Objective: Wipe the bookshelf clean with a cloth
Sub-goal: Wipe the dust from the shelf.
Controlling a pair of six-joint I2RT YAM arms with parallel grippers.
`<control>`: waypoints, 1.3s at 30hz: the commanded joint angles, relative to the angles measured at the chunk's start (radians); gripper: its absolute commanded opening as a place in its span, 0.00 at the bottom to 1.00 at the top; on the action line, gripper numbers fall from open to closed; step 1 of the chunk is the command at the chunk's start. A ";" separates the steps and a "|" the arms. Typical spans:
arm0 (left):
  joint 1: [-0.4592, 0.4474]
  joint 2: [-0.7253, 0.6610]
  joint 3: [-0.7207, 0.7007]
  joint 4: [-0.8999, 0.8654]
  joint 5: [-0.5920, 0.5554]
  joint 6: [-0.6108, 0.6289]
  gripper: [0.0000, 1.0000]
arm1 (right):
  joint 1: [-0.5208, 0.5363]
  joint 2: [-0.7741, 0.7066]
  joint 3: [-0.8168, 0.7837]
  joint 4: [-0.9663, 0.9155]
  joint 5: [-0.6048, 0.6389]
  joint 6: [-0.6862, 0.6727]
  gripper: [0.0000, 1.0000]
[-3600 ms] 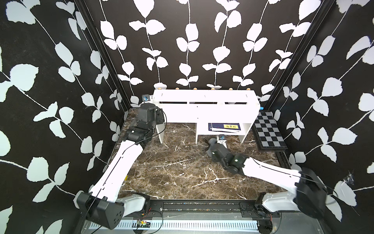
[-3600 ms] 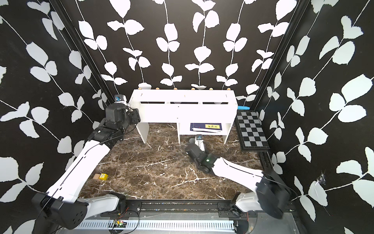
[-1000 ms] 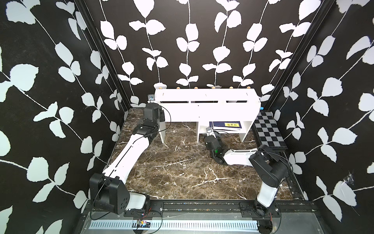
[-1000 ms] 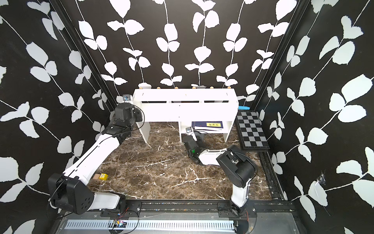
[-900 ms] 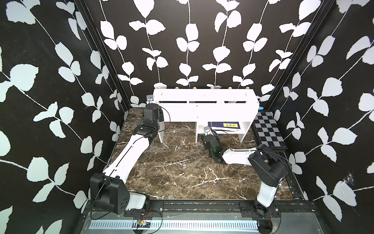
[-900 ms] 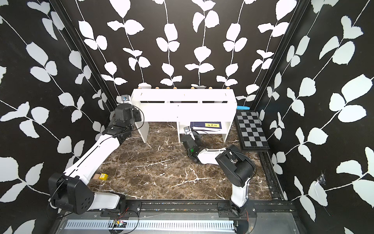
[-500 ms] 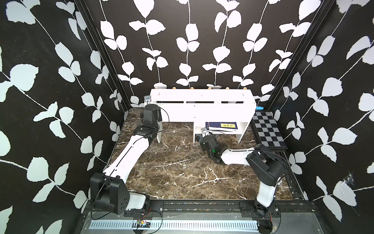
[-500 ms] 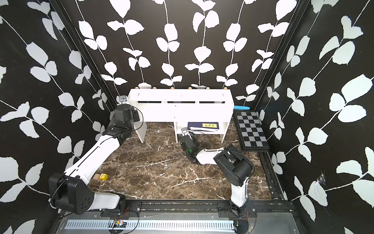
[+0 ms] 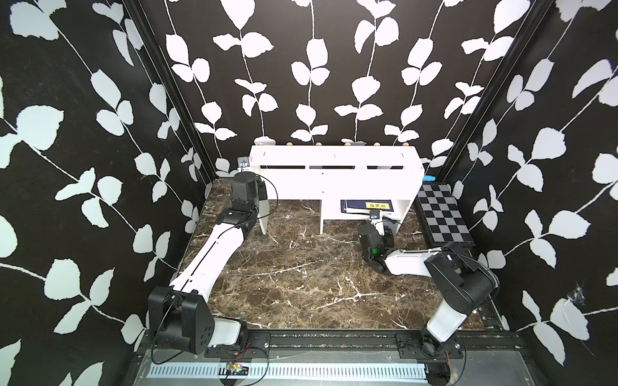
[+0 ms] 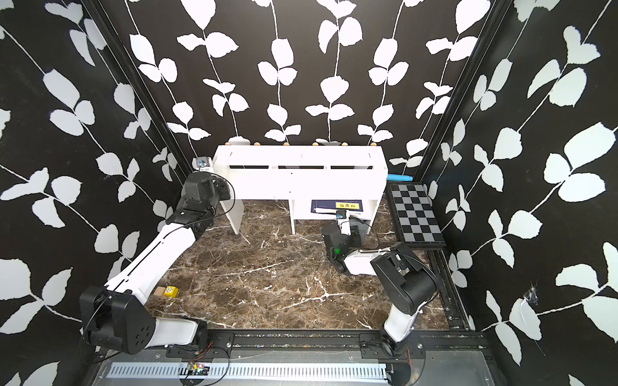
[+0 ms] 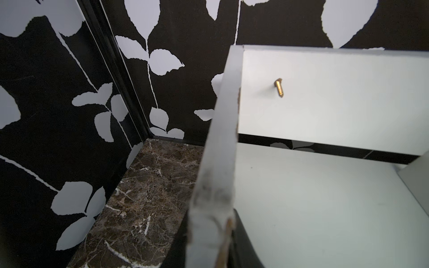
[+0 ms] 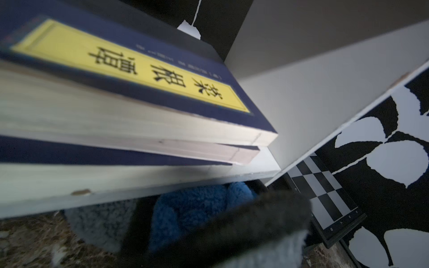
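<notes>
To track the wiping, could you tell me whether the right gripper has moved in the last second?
Yes: the right gripper has shifted sideways, closer to the checkerboard.

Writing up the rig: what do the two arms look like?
Both the left arm and right arm have white boxy links between black rounded joint housings, with thin black cables looping outside. A small green light glows on the right arm's black wrist section.

Walls [image 9: 301,33], black with white leaf vines, are set at 9, 12, 3 o'clock; brown marble floor [image 9: 284,274] is laid between.
</notes>
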 commanded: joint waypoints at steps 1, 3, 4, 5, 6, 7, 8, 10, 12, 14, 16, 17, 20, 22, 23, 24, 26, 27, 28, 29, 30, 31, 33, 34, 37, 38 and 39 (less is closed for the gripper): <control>0.006 0.033 0.002 -0.005 -0.022 -0.011 0.00 | 0.003 -0.011 0.017 -0.068 -0.010 0.081 0.00; 0.006 0.033 0.001 -0.008 -0.023 -0.021 0.00 | 0.018 -0.006 0.013 -0.075 -0.057 0.099 0.00; 0.006 0.032 0.000 -0.008 -0.024 -0.023 0.00 | 0.032 0.002 0.014 -0.065 -0.072 0.092 0.00; 0.006 0.032 -0.002 -0.008 -0.022 -0.024 0.00 | 0.049 0.016 0.017 -0.046 -0.080 0.076 0.00; 0.006 0.031 -0.002 -0.009 -0.022 -0.026 0.00 | 0.069 0.034 0.028 -0.028 -0.093 0.055 0.00; 0.005 0.030 -0.001 -0.010 -0.022 -0.028 0.00 | 0.093 0.053 0.045 -0.008 -0.108 0.026 0.00; 0.006 0.030 -0.002 -0.012 -0.022 -0.031 0.00 | 0.117 0.078 0.072 0.002 -0.117 -0.004 0.00; 0.006 0.030 -0.006 -0.014 -0.028 -0.032 0.00 | 0.168 0.121 0.140 0.006 -0.122 -0.044 0.00; 0.007 0.028 -0.014 -0.010 -0.036 -0.032 0.00 | 0.201 0.151 0.193 0.030 -0.159 -0.069 0.00; 0.006 0.023 -0.024 0.000 -0.025 -0.026 0.00 | 0.216 0.164 0.221 0.051 -0.211 -0.067 0.00; 0.007 0.022 -0.028 0.004 -0.003 -0.029 0.00 | 0.219 0.164 0.234 0.052 -0.282 -0.046 0.00; 0.006 0.023 -0.029 0.006 0.007 -0.033 0.00 | 0.219 0.166 0.240 0.050 -0.338 -0.037 0.00; 0.006 0.022 -0.031 0.005 0.000 -0.032 0.00 | 0.219 0.176 0.256 0.019 -0.441 -0.031 0.00; 0.007 0.018 -0.033 0.006 -0.011 -0.029 0.00 | 0.219 0.185 0.257 0.010 -0.430 -0.030 0.00; 0.006 0.016 -0.034 0.007 -0.015 -0.029 0.00 | 0.219 0.184 0.250 0.021 -0.385 -0.037 0.00; 0.006 0.014 -0.036 0.008 -0.017 -0.029 0.00 | 0.219 0.181 0.236 0.042 -0.327 -0.046 0.00; 0.007 0.012 -0.039 0.009 -0.023 -0.028 0.01 | 0.217 0.174 0.215 0.086 -0.163 -0.081 0.00; 0.007 0.012 -0.040 0.009 -0.030 -0.028 0.01 | 0.212 0.165 0.205 0.097 -0.118 -0.094 0.00; 0.007 0.012 -0.041 0.007 -0.041 -0.028 0.02 | 0.199 0.155 0.194 0.107 -0.096 -0.105 0.00; 0.006 0.013 -0.041 0.006 -0.050 -0.027 0.02 | 0.184 0.142 0.186 0.103 -0.077 -0.106 0.00; 0.006 0.015 -0.041 0.004 -0.057 -0.026 0.02 | 0.167 0.127 0.177 0.087 -0.063 -0.093 0.00; 0.007 0.016 -0.040 0.001 -0.062 -0.026 0.02 | 0.146 0.109 0.164 0.076 -0.056 -0.076 0.00; 0.007 0.016 -0.039 0.000 -0.070 -0.024 0.02 | 0.103 0.074 0.129 0.063 -0.057 -0.040 0.00; 0.007 0.015 -0.041 0.000 -0.074 -0.025 0.02 | 0.086 0.057 0.113 0.054 -0.061 -0.026 0.00; 0.007 0.016 -0.041 0.000 -0.084 -0.021 0.02 | 0.050 0.026 0.080 0.021 -0.019 -0.004 0.00; 0.007 0.017 -0.041 0.000 -0.086 -0.021 0.01 | 0.040 0.019 0.067 0.019 0.001 0.002 0.00; 0.007 0.017 -0.040 0.000 -0.088 -0.020 0.01 | 0.029 0.011 0.053 0.013 0.011 0.009 0.00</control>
